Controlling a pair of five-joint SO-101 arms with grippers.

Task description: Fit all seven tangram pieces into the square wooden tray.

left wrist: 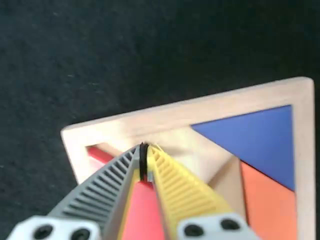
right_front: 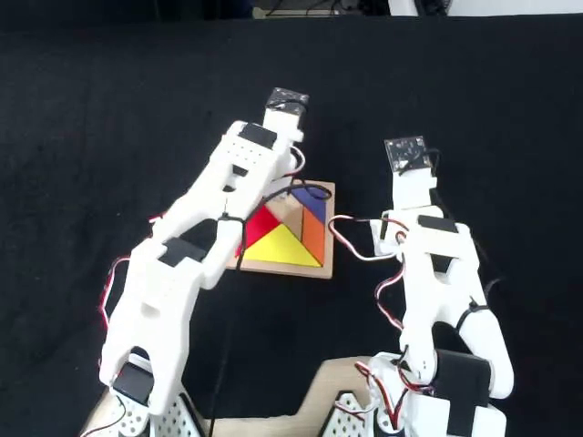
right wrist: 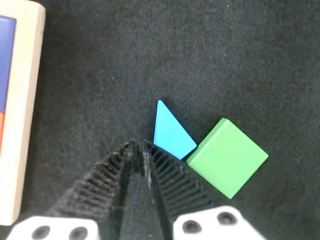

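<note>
Here, light-blue triangle [right wrist: 170, 132] points away from green square [right wrist: 227, 157].

Square wooden tray [right_front: 284, 269]: lies flat, partly filled, with some bare wood floor showing.
Inside: red triangle [right_front: 260, 226], yellow triangle [right_front: 282, 248], orange piece [right_front: 313, 238], blue triangle [left wrist: 255, 137], all flat.
Outside, near the tray: light-blue triangle [right wrist: 170, 132] and green square [right wrist: 227, 156], flat, just beside each other.

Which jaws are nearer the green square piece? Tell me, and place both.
Right. The right jaws, closed, sit just beside the green square piece, next to the light blue triangle. The left jaws, closed, are over the wooden tray, above a red piece.
</note>
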